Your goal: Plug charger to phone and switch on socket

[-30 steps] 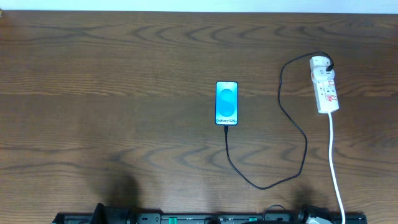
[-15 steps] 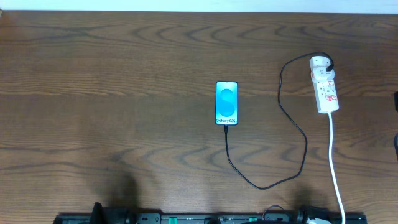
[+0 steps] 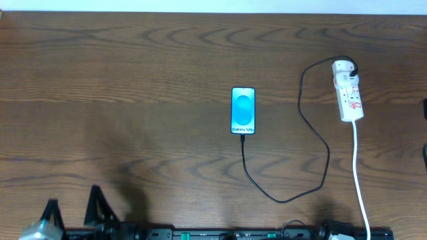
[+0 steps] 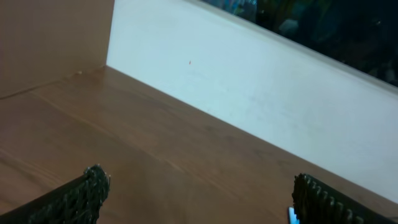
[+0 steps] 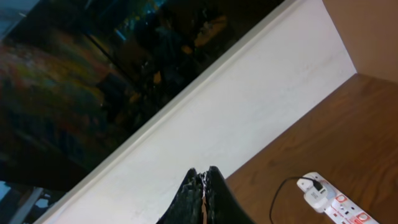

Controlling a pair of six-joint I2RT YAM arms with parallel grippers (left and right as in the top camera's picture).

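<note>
The phone (image 3: 243, 111) lies flat mid-table, its blue screen up. The charger (image 3: 293, 195), a thin black cable, runs from the phone's near end, loops right and climbs to its white adapter (image 3: 348, 67) at the far end of the socket (image 3: 349, 95), a white strip with red marks. My left gripper (image 3: 72, 199) shows at the near left edge, open and empty, far from the phone; its fingers (image 4: 87, 193) stand wide over bare wood. My right gripper (image 5: 203, 177) is shut on nothing, with the socket (image 5: 339, 204) low to its right.
The socket's white cord (image 3: 359, 173) runs toward the near edge at the right. A white wall (image 4: 249, 93) borders the table's far side. A dark part (image 3: 425, 153) pokes in at the right edge of the overhead view.
My left gripper has come into the overhead view at the near left corner. A dark part has appeared at the right edge. Phone, charger and socket have not moved.
</note>
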